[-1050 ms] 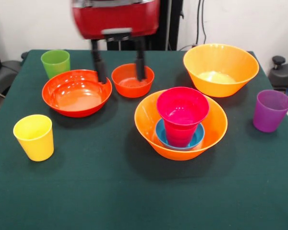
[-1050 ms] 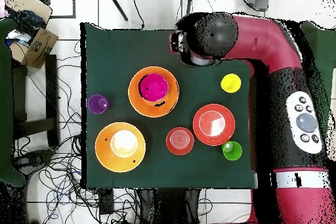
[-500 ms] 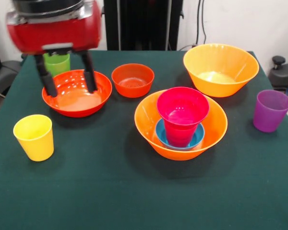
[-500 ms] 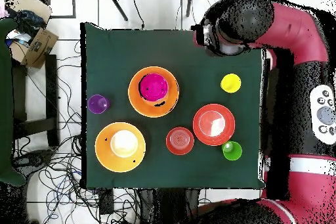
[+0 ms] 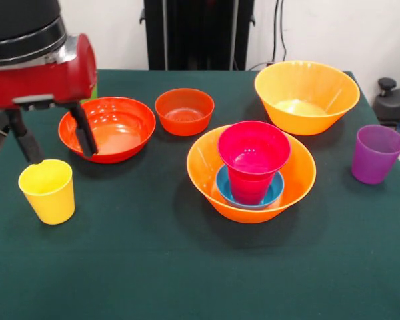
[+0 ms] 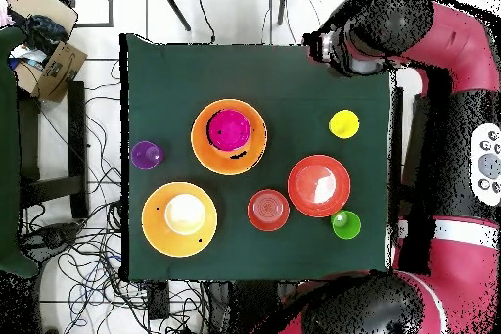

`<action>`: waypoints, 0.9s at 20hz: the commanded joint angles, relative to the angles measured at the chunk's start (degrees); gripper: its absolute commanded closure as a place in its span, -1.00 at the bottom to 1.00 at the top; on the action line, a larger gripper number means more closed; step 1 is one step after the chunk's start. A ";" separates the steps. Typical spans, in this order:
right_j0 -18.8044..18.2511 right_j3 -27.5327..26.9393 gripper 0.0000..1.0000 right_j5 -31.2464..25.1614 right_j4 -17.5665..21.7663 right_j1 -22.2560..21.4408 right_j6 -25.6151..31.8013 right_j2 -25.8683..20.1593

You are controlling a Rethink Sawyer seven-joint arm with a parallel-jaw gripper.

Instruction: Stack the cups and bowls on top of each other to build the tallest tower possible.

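The tower [image 5: 251,172] sits near the middle of the green table [image 5: 187,280]. It is a big orange bowl [image 5: 207,175] with a small blue bowl [image 5: 273,193] inside it, and a bright pink cup [image 5: 253,160] stands upright in the blue bowl. The pink cup pokes up higher than the orange bowl's rim. In the view from above, the tower looks like a pink circle inside an orange ring [image 6: 228,136].

All other places here are told from the tower, as the front view shows them. Behind it and to the right is a second big orange bowl [image 5: 307,97], standing by itself. To the right of the tower, well apart, is a purple cup [image 5: 377,154]. Just behind the tower and a little left is a small red-orange bowl [image 5: 184,111]. Further left is a wide, shallow red-orange bowl [image 5: 110,128]. Far to the left of the tower, a bit nearer the front, is a yellow cup [image 5: 48,190], standing upright with its open end up. A green cup [image 6: 344,224] shows only in the view from above, close to the wide red-orange bowl.

The gripper [image 5: 53,143] hangs from the red arm [image 5: 40,70], far left of the tower. Its two black fingers [image 5: 85,132] are spread wide apart and hold nothing. They hang high above the table, nearer the front than the yellow cup, and one finger crosses in front of the wide red-orange bowl's left edge.
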State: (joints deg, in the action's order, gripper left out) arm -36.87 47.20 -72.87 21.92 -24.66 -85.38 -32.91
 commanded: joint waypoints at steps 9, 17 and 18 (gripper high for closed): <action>0.27 -4.72 -1.00 -2.83 3.36 3.67 8.08 1.33; 0.40 -7.77 -1.00 -0.91 3.85 5.39 11.50 -0.03; 0.51 -8.19 -1.00 -0.94 4.11 5.48 11.91 -0.02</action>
State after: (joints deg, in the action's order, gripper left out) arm -37.07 41.48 -72.87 21.92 -20.38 -85.38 -32.81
